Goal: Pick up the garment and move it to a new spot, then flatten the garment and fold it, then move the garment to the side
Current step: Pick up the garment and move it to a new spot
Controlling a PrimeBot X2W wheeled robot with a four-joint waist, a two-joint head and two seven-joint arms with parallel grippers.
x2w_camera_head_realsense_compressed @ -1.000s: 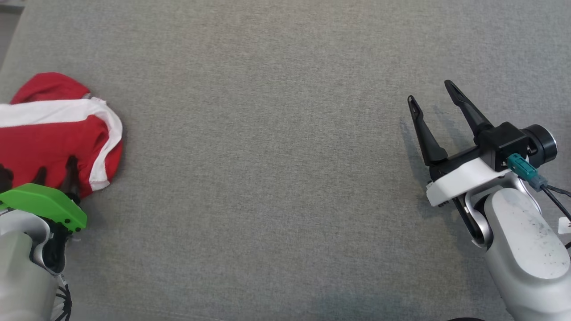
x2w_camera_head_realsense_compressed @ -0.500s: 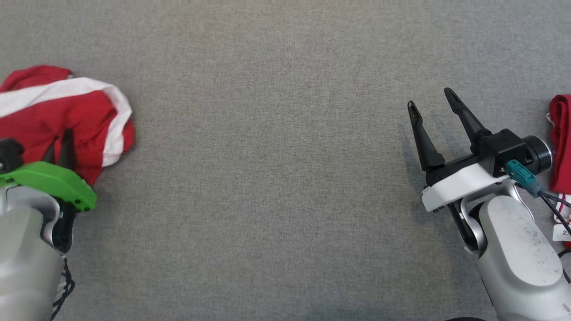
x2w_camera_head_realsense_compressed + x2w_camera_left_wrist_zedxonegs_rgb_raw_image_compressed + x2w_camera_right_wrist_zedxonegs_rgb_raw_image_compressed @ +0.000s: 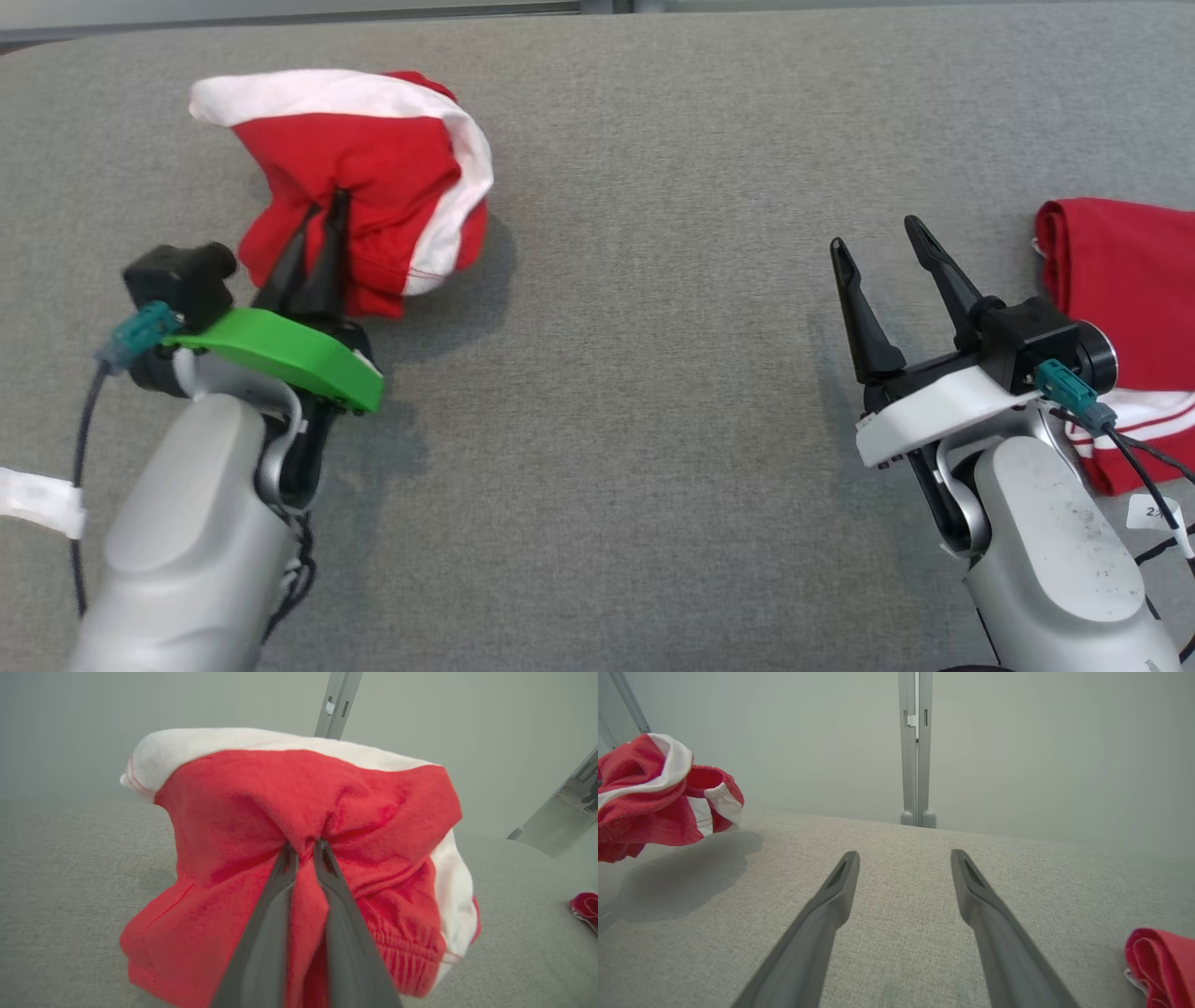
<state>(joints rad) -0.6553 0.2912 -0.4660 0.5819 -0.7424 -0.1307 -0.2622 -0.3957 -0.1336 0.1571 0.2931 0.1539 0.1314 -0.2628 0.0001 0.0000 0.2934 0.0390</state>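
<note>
- Leftmost, the left gripper point(image 3: 327, 203) is seen closed almost fully on a small pinch of red cloth near the middle of the garment point(image 3: 373, 159). In the left wrist view the two dark fingers meet on a gathered fold.
- The garment, red with a white band, is held bunched and clear of the grey padded surface point(image 3: 635, 308), as the shadow cast beneath it suggests. It hangs over the far left part of that surface.
- A slip is judged the main risk: only a thin fold is gripped, and it could be pulled free by the weight of the hanging cloth during a quick swing.
- A crumpled landing could also be caused if the bundle is let down in one heap. A layer might then be trapped underneath and flattening made harder.
- Between the two grippers, nothing is seen that would stand in the way of a set-down.
- Further right, the right gripper point(image 3: 876, 233) is held low over the surface with its fingers spread wide and nothing between them.
- At the far right a second red garment point(image 3: 1120, 271) lies folded, partly under the cable point(image 3: 1134, 467) of the right wrist. It could be snagged or dragged if that arm is moved carelessly, and the room on that side is narrowed by it.
</note>
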